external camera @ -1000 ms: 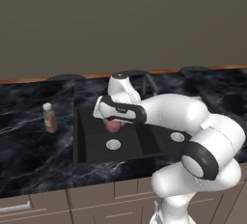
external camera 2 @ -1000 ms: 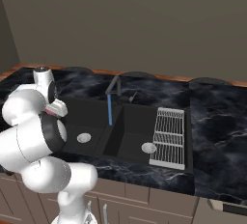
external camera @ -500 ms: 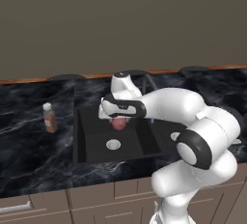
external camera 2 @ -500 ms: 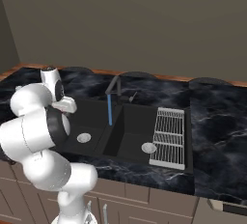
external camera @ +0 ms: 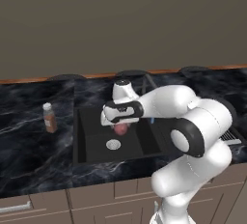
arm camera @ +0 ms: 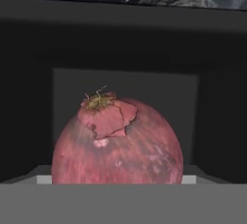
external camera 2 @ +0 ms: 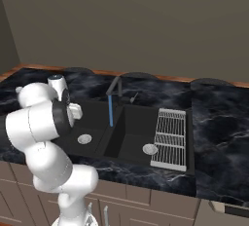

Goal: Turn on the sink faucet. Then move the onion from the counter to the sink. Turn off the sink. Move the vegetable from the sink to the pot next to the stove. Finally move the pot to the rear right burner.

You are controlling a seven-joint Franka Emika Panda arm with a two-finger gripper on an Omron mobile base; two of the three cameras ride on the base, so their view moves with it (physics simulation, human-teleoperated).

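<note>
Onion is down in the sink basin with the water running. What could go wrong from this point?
1. The onion sits right under the hand; lifting away carelessly could nudge it and roll it toward the drain.
2. The faucet is running a blue stream, and the arm must swing over to shut it off; the arm could bump the thin spout.

From the left base view you see much of the onion [external camera: 120,128] under the robot's hand; the gripper [external camera: 119,124] fingers are covered, so you cannot tell there whether they touch it. In the hand view the onion's [arm camera: 117,143] lower part is cut off at the bottom. The arm hides most of the faucet [external camera: 148,81] on the left, and much of the sink's [external camera 2: 127,137] near-left basin on the right.
</note>
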